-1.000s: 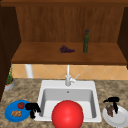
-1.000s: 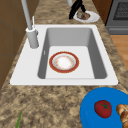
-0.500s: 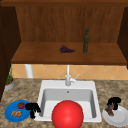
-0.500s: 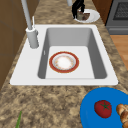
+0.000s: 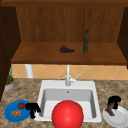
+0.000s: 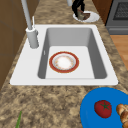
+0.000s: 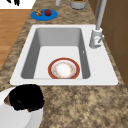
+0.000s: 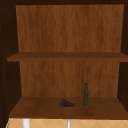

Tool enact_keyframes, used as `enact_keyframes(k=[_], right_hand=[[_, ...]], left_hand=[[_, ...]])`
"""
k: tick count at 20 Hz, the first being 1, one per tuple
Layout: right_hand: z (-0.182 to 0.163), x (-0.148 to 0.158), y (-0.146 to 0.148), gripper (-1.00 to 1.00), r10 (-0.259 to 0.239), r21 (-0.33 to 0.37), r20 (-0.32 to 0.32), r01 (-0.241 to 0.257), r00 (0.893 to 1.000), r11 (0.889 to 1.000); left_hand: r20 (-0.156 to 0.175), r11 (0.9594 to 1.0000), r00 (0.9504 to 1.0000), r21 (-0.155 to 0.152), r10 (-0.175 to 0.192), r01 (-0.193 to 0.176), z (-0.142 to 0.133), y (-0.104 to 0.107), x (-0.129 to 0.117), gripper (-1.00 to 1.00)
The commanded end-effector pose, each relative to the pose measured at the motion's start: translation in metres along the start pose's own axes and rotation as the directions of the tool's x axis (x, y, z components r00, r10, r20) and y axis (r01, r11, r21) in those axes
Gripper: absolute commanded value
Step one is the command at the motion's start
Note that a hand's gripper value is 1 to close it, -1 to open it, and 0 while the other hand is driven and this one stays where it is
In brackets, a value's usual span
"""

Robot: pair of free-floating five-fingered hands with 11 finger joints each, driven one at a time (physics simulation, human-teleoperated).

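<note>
Two hands are in play here, and your right hand has its fingers curled down onto a brown piece of food on the white plate, apparently pinching it; in the left side view the same hand stands over that plate. If your grip is shallow, the piece could slip and skid across the plate or drag it toward the counter edge. Your left hand hangs with curled fingers, holding nothing, in the air off the counter's front edge, away from the blue plate with the tomato; a careless sweep could knock that plate. A white plate with a red rim sits in the sink.
</note>
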Motion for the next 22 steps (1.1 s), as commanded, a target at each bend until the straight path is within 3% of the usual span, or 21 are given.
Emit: enact_keyframes(k=[1, 8, 15, 22], right_hand=[[0.004, 0.001, -0.014, 1.0, -0.034, 0.003, -0.004, 0.034, 0.999, 0.999], [0.012, 0.01, -0.041, 1.0, -0.077, 0.017, -0.003, 0.077, 0.997, 0.997], [0.007, 0.058, -0.069, 1.0, -0.001, 0.057, -0.028, 0.002, 1.0, 0.998], [-0.005, 0.108, -0.095, 1.0, 0.011, 0.086, -0.041, -0.008, 0.999, 0.996]], left_hand=[[0.0, 1.0, 1.0, 0.0, 0.0, 0.0, 0.0, 0.0, 0.0, 0.0], [0.0, 1.0, 1.0, 0.0, 0.0, 0.0, 0.0, 0.0, 0.0, 0.0], [0.0, 1.0, 1.0, 0.0, 0.0, 0.0, 0.0, 0.0, 0.0, 0.0], [0.0, 1.0, 1.0, 0.0, 0.0, 0.0, 0.0, 0.0, 0.0, 0.0]])
